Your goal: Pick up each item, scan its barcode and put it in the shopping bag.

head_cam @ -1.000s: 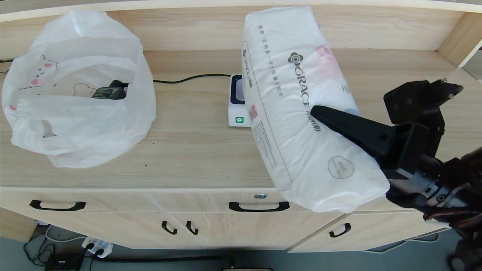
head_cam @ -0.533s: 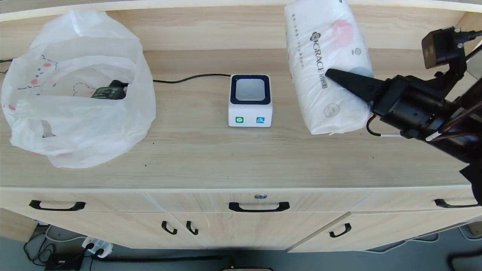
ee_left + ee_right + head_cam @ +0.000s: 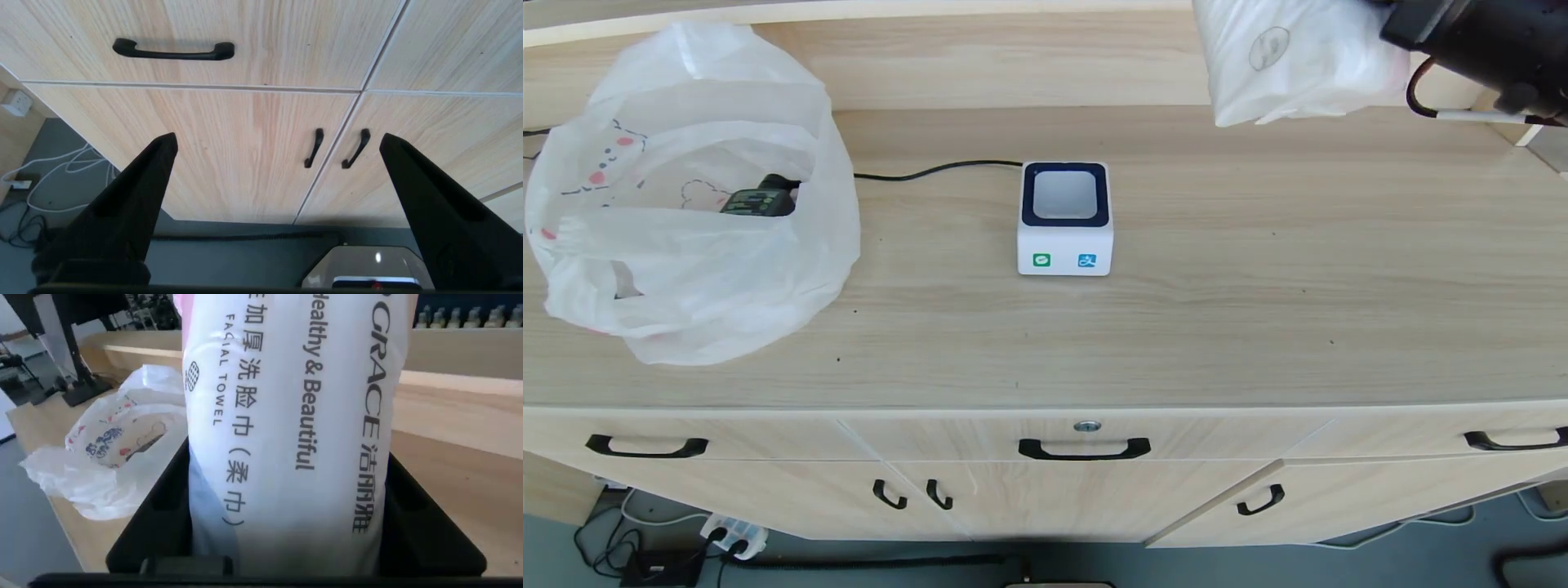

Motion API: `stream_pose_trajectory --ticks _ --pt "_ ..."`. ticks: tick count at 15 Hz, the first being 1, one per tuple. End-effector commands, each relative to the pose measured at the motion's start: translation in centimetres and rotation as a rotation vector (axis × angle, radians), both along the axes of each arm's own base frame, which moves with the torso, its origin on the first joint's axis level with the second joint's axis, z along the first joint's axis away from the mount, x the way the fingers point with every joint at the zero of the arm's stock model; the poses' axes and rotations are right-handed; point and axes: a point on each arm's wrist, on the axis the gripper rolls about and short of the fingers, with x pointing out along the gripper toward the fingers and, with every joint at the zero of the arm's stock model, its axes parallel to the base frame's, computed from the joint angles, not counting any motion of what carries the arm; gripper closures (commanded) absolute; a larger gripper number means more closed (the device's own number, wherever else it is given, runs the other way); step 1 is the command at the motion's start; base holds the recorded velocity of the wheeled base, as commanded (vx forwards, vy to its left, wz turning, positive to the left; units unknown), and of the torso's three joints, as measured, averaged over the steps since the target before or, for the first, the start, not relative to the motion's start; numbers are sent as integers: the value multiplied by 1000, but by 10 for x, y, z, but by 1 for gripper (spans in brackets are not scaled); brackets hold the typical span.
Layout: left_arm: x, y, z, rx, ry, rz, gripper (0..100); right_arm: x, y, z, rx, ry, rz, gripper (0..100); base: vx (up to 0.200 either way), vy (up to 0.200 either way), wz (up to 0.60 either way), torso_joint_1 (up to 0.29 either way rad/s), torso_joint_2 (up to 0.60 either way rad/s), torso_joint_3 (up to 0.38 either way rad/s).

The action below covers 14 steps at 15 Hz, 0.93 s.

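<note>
Right tool (image 3: 286, 514) is clamped round the towel pack (image 3: 1290, 57), high over the far right of the table (image 3: 1258, 327). I judge the scanner (image 3: 1065, 214) lies well to its left, nearer the front edge.

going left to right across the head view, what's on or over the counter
bag → cable → scanner → towel pack, held up above the counter's far right corner
</note>
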Motion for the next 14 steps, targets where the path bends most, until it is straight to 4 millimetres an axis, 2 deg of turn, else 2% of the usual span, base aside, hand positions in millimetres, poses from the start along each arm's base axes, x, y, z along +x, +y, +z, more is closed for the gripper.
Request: stream_pose_trajectory --ticks 1,5,8,9,11,14 --pt "0 0 0 -1 -1 0 0 2 34 5 -6 -5 -20 100 0 0 0 0 0 0" --pt "0 0 0 -1 1 0 0 -8 52 -1 -27 3 -17 100 0 0 0 0 0 0" --pt "0 0 0 -1 1 0 0 -17 51 -18 -62 45 -1 100 0 0 0 0 0 0" --pt "0 0 0 -1 1 0 0 -20 48 -28 -77 75 -14 100 0 200 0 2 2 2" --pt "0 0 0 -1 1 0 0 -25 43 -29 -75 79 -12 100 0 200 0 -5 2 5" --pt "0 0 0 -1 1 0 0 -20 41 -36 -63 104 -23 100 0 200 0 6 7 4"
